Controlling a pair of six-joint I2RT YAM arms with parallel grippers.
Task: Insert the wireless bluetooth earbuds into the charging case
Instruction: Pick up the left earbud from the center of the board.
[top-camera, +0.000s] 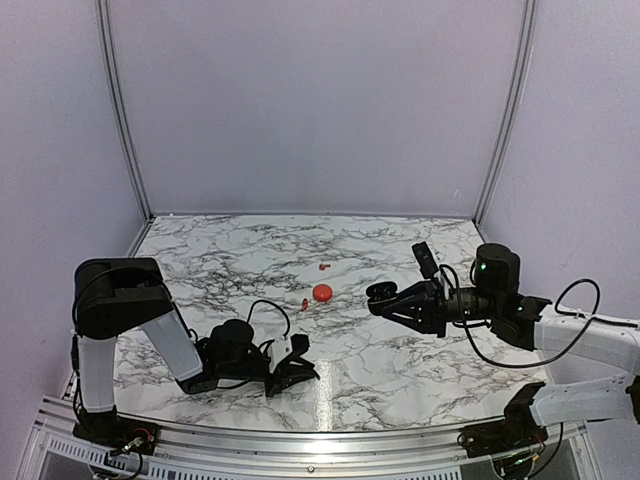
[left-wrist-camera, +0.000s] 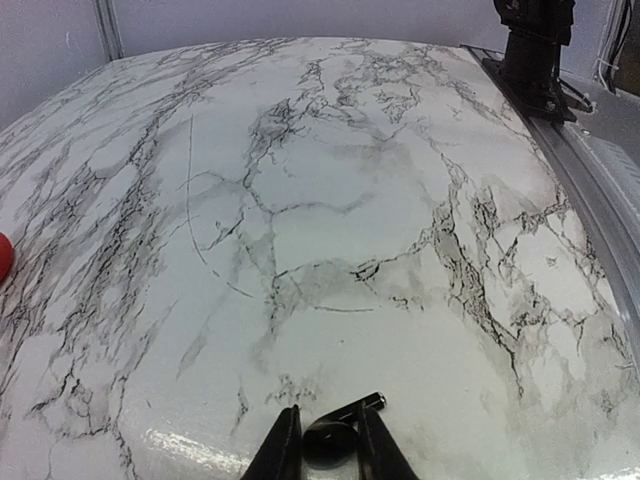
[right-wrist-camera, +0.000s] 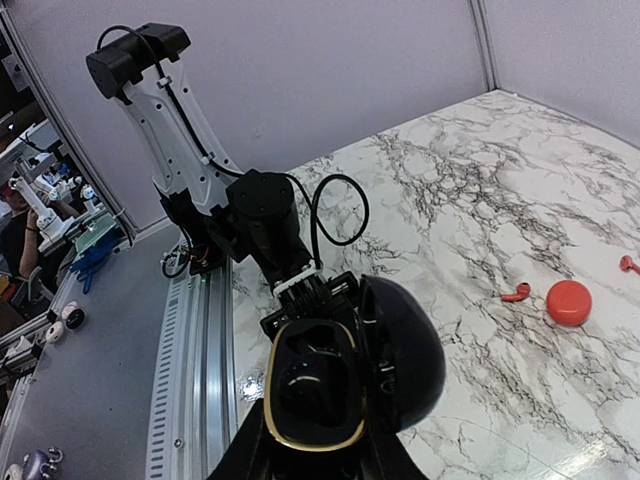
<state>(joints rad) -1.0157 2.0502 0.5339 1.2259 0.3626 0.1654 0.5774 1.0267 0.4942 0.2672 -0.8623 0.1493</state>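
The left gripper (left-wrist-camera: 331, 420), at the bottom centre of its wrist view, is pinching a black earbud (left-wrist-camera: 330, 442), with a finger sitting against each side of it just above the marble table (left-wrist-camera: 330, 230). The right gripper (top-camera: 392, 298) is clenching the black charging case (right-wrist-camera: 310, 395) and holding it off the table at centre right of the overhead view, with the lid (right-wrist-camera: 405, 350) hanging open and the gold-rimmed cavity facing the wrist camera. Two red earbuds (right-wrist-camera: 516, 292) are lying near the round red case (right-wrist-camera: 568, 302) in the middle of the table, well apart from both arms. The step in hand is looking like the pick of the black bud. It is calling for a centred pinch on the bud's body rather than its thin stem, and a straight lift so the piece is not twisting between the pads. The case hand should be keeping the cavity level and unshaded by the lid. Whether a bud is already sitting inside is not showing clearly.
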